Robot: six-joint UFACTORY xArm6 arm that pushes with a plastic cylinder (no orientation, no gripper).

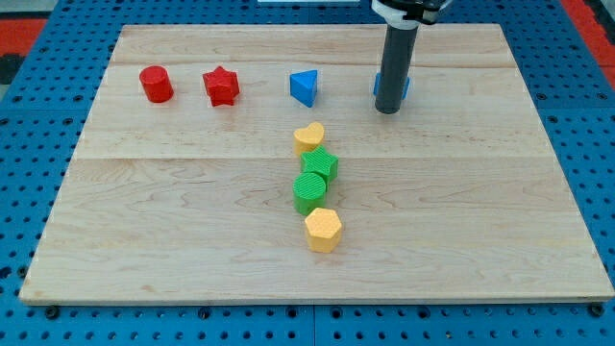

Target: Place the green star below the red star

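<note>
Currently we are listing the wooden tabletop and its load. Our tip is resting at the view's upper right, in front of a partly hidden blue block; as a bare rod, our end effector is neither clasping nor releasing anything. The green star is sitting mid-board in a touching column, under the yellow heart and above the green cylinder and yellow hexagon. The red star is lying up left, between the red cylinder and blue triangle. We are judging the task unstarted. Bare wood is lying below the red star, well away from any edge.
</note>
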